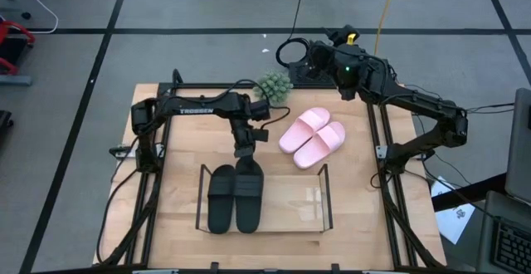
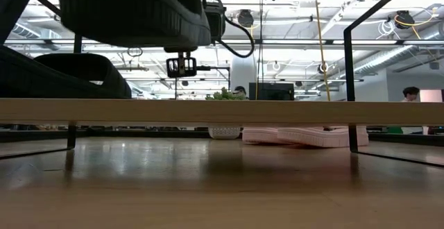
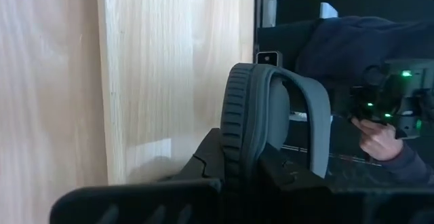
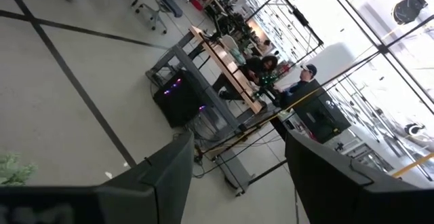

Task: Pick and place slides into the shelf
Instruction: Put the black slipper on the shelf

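Nearest the bench's front edge, the shelf (image 1: 323, 198) stands on the wooden bench (image 1: 365, 241), a wooden board between thin black wire ends. One black slide (image 1: 221, 198) lies flat in its left part. Just beside it on the right, the second black slide (image 1: 249, 199) is held above the board; in the low view it hangs clear over the shelf's edge (image 2: 222, 111), its sole (image 2: 132, 10) lifted and the first slide (image 2: 69, 76) resting lower at the left. The right half of the shelf holds no slides.

The left end effector (image 1: 246, 159) reaches in from behind the shelf and is clamped tight on the toe end of that second black slide. In the left wrist view its fingers (image 3: 203, 159) pinch the thick ribbed sole (image 3: 237, 122), with the strap (image 3: 308, 115) arching off to one side.

Farther back, well apart from the shelf and toward the right, the pink pair (image 1: 312, 137) lies side by side on the bench at a slant, the two touching; in the low view they show beyond the shelf (image 2: 305, 135). A small green plant (image 1: 274, 87) sits near the back edge.

The right end effector (image 4: 234, 176) is parked beyond the back-right corner, off the bench, its fingers (image 4: 159, 173) spread wide with nothing between them. People sit at desks in the room behind.
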